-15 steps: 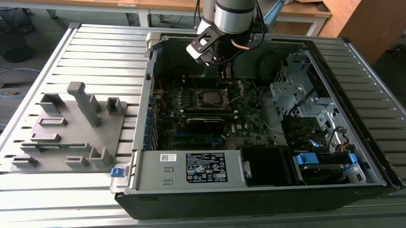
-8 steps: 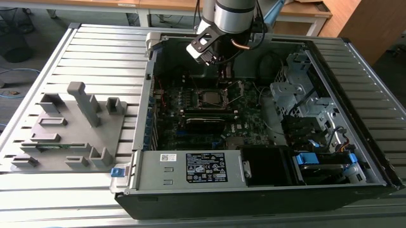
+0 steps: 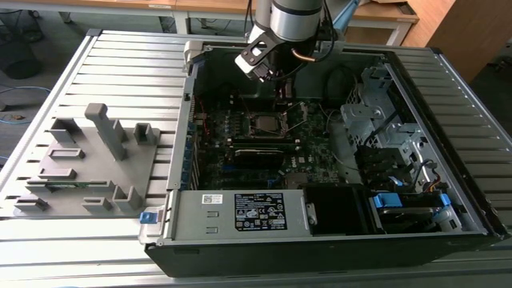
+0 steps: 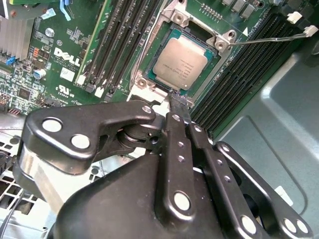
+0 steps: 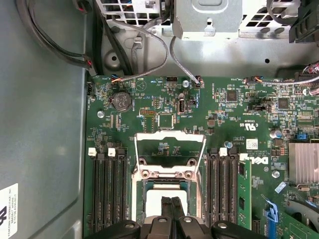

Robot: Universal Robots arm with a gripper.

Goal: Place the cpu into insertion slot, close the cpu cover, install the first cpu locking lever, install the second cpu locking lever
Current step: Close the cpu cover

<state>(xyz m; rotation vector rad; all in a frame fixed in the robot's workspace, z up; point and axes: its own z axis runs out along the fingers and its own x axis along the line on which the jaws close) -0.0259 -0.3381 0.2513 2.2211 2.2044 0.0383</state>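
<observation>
The cpu (image 4: 182, 62) is sitting flat in the insertion slot (image 4: 141, 83), its dull metal top facing up, near the middle of the motherboard (image 3: 216, 174). The cpu cover (image 5: 169, 173) is lying swung open off the socket, and in the first wrist view the green board is showing through its square window. A thin metal lever (image 4: 269, 39) is sticking out from one socket corner across the black memory slots (image 4: 239, 69).

The gripper (image 4: 176, 100) is hanging right at the socket's edge. Its two black fingers are pressed together with nothing between them, and I can't tell whether the tips are touching the rim.

In the exterior view the arm (image 3: 292, 18) is standing over the open computer case (image 3: 320, 252) at twelve o'clock of the socket. The drive cage (image 3: 376, 114) is lying at three o'clock and the power supply (image 3: 240, 213) at six. Out at nine o'clock a grey fixture tray (image 3: 88, 162) is resting on the slatted table (image 3: 120, 60).
</observation>
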